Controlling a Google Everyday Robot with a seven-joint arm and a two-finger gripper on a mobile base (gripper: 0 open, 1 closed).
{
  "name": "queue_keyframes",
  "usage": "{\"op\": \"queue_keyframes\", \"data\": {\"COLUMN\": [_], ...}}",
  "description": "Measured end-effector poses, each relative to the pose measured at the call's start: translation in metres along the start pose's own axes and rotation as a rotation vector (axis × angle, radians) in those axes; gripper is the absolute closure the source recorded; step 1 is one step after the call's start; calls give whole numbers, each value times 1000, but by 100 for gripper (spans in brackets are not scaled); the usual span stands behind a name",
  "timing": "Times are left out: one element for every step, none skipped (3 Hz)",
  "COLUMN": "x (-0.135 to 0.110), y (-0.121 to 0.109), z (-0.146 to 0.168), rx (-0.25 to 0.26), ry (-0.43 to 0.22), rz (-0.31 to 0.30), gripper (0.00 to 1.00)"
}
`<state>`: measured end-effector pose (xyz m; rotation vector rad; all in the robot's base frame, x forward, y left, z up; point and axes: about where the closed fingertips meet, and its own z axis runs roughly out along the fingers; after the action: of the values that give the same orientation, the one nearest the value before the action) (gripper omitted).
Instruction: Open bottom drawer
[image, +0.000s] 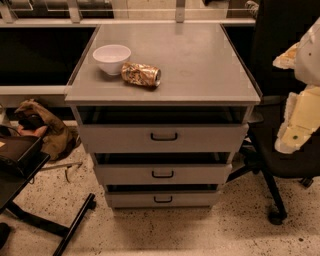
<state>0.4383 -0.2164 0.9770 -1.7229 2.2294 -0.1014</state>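
Observation:
The grey cabinet (162, 65) stands in the middle of the camera view with three drawers. The bottom drawer (162, 199) is the lowest and narrowest, with a small dark loop handle (163, 199). A dark gap shows above its front, as above the two drawers over it. My gripper (292, 132) is at the right edge, at the lower end of the white and yellowish arm. It is well to the right of the cabinet, higher than the bottom drawer, and touches nothing.
A white bowl (111, 57) and a crushed can (141, 74) lie on the cabinet top. A black office chair (272, 165) stands right of the cabinet, behind my arm. A brown bag (45, 130) and a black stand (55, 227) are on the speckled floor at left.

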Motion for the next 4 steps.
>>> {"op": "queue_keyframes", "data": {"x": [0,0,-18,-32], "y": [0,19,60,97], "z": [0,25,64,136], "rx": [0,-28,-33,-92], "ry": [0,-2,-65,-123], "rz": [0,-1,16,34], "gripper": [0,0,0,0]}}
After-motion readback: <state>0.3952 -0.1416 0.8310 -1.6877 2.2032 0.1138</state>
